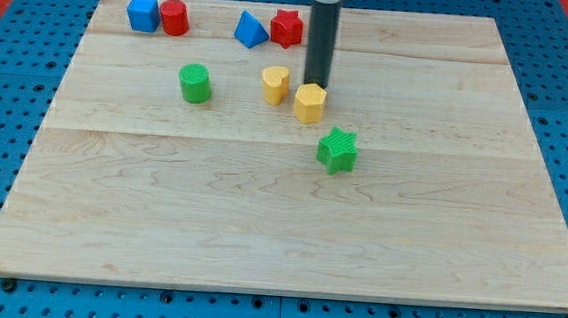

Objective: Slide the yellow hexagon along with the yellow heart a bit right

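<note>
The yellow hexagon (pixel 310 103) sits on the wooden board a little above the middle. The yellow heart (pixel 275 83) stands just to its upper left, nearly touching it. My tip (pixel 318 84) is right behind the hexagon, at its top right edge, and to the right of the heart. The dark rod rises from there to the view's top.
A green cylinder (pixel 195 83) stands left of the heart. A green star (pixel 338 150) lies below right of the hexagon. Along the top edge are a blue block (pixel 143 14), a red cylinder (pixel 175 18), a blue triangle (pixel 250 29) and a red star (pixel 287 28).
</note>
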